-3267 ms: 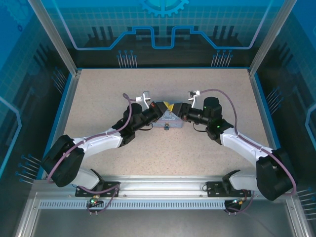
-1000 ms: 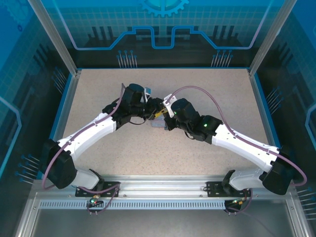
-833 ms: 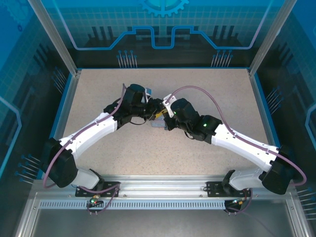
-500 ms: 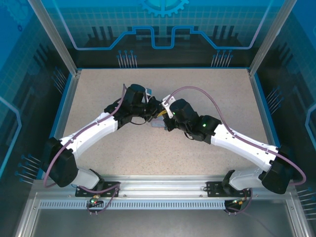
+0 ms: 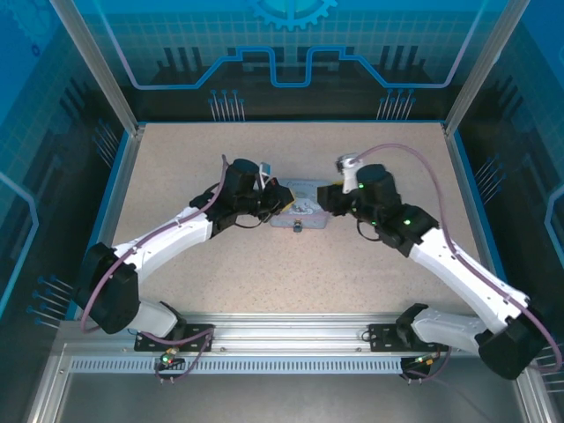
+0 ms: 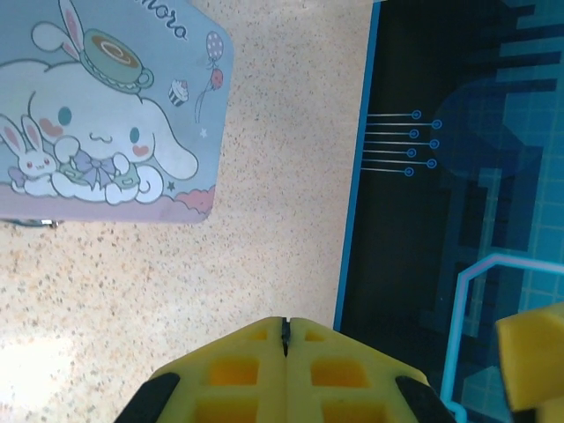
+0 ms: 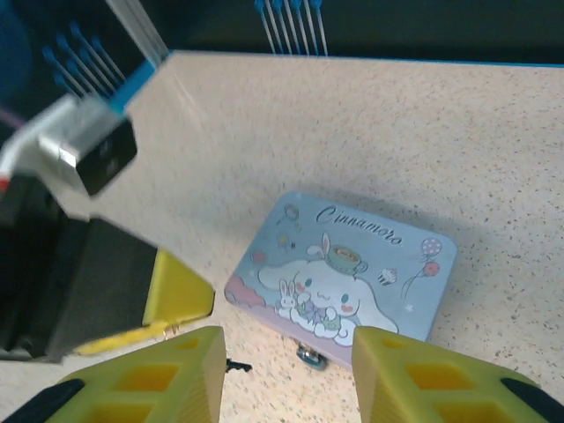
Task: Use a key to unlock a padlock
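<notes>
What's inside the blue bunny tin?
The tin is shut, so its inside is hidden. You can see just the cartoon picture on top and a small padlock at its front edge.

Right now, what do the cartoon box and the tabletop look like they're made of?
The cartoon box: likely thin painted tin, satin pastel-blue print, with rounded pressed corners. The tabletop: a matte speckled beige surface, stone-look laminate or composite; I cannot tell which.
</notes>
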